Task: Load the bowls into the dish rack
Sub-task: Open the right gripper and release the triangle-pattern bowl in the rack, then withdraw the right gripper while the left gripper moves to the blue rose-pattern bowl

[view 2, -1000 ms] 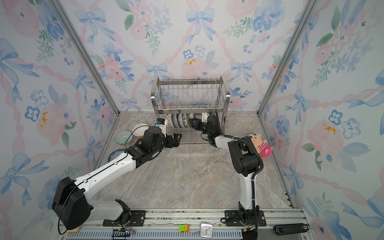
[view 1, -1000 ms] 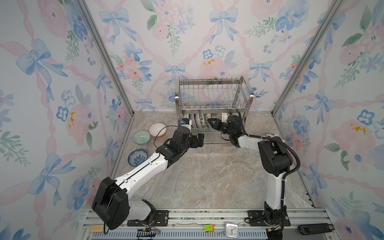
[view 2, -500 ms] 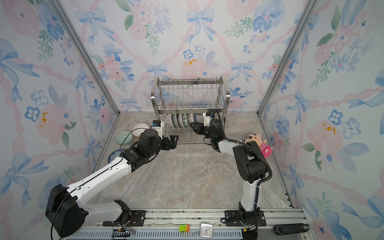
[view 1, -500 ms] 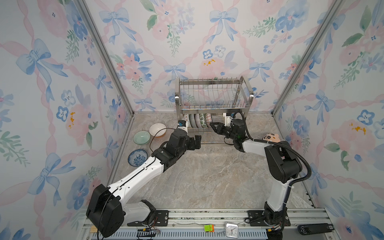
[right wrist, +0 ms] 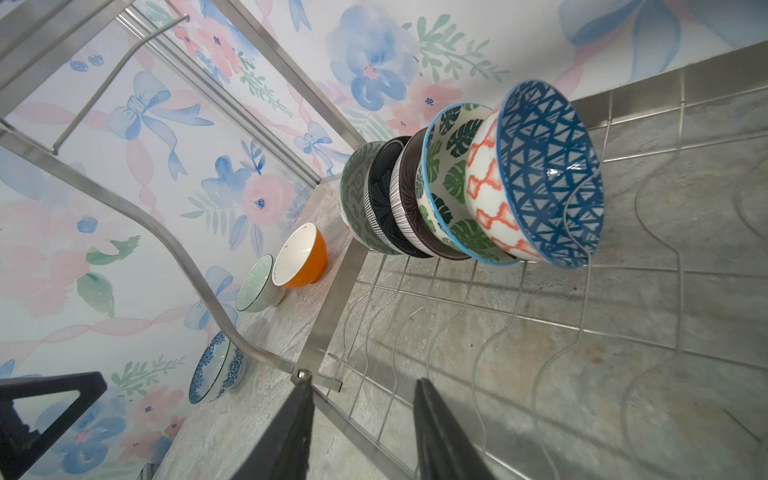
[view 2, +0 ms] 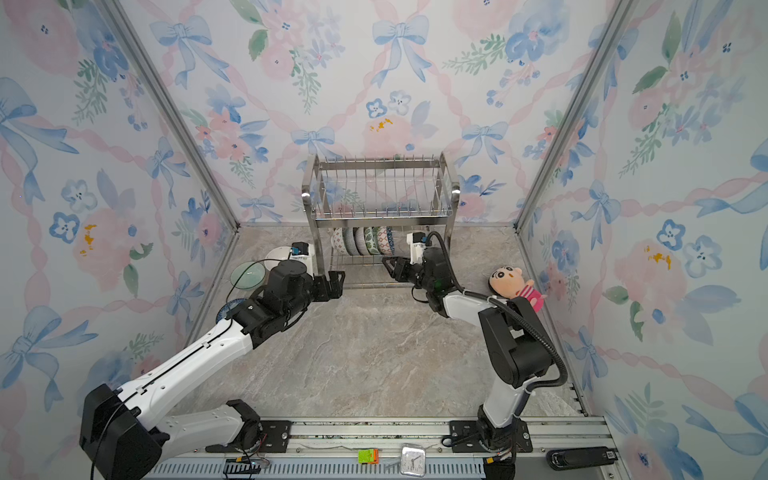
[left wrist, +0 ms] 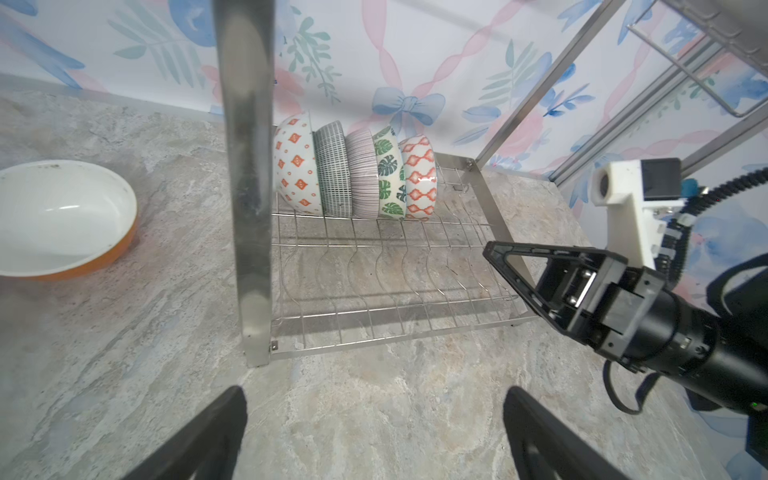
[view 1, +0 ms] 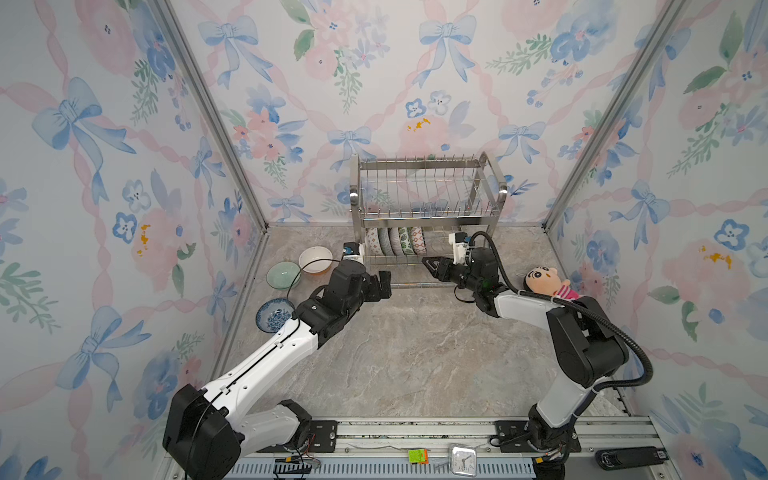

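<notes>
Five bowls (left wrist: 361, 178) on edge in dish rack (view 1: 354, 210); three loose beside it

Illumination is bright, even and diffuse in all views, and the source is out of frame. Shadows are soft: thin wire lines and a broad band lie on the counter (left wrist: 374, 415). A glare streak runs down the near post of the dish rack (left wrist: 249, 166), with small highlights on the glazed bowls (right wrist: 548, 174). Both top views are sharp throughout. The wrist views bow straight lines toward their edges. The left gripper (left wrist: 372, 401) is soft and out of focus.
</notes>
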Available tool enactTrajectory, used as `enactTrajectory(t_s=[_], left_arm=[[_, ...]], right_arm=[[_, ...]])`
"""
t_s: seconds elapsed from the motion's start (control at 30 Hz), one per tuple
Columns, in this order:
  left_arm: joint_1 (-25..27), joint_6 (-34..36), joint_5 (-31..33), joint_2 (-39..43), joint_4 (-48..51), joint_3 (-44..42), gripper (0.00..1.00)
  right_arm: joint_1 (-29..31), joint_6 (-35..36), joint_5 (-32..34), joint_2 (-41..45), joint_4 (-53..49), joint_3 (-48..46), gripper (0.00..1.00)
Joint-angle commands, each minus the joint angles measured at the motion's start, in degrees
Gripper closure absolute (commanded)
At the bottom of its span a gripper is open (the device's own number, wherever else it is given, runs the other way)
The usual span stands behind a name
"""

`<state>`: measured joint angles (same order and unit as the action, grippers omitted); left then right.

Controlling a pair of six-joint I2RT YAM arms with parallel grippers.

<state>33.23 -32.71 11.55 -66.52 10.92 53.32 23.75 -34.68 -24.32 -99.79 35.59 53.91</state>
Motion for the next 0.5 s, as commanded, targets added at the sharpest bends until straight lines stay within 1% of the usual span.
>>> enactTrajectory(t_s=[0.0,0.1,0.2,0.27,0.3,0.33,0.4,0.47], left_arm=[[-1.61,-2.25,1.3,2.36,3.28,-1.8,0.02],[-3.95,-2.46,1.66,4.08,4.98,-2.33,0.02],[-7.8,-2.22,0.04,5.73,7.32,-2.26,0.02],[-10.01,-2.63,0.61,7.03,9.29,-2.23,0.02],[-11.1,-2.32,-0.14,7.81,9.79,-2.41,0.02],[-12.2,-1.72,-1.21,8.59,9.96,-2.64,0.02],[-14.13,-1.39,-3.27,9.81,10.62,-2.96,0.02],[-16.49,-2.59,-5.62,9.76,12.65,-2.64,0.02]], right_arm=[[1.7,4.22,1.74,3.32,-4.33,-1.13,0.52],[3.33,8.04,3.59,6.39,-8.83,-1.31,0.43],[5.02,12.69,6.15,9.24,-14.08,-1.21,0.3],[6.41,15.91,8.17,11.05,-16.62,-1.49,0.16],[7.24,17.54,9.52,11.88,-17.63,-1.76,0.08],[7.92,19.04,10.91,12.59,-18.67,-1.9,0.02],[9.46,21.46,13.85,13.53,-19.96,-2.3,0.03],[10.9,23.68,16.22,13.91,-21.18,-2.08,0.04]])
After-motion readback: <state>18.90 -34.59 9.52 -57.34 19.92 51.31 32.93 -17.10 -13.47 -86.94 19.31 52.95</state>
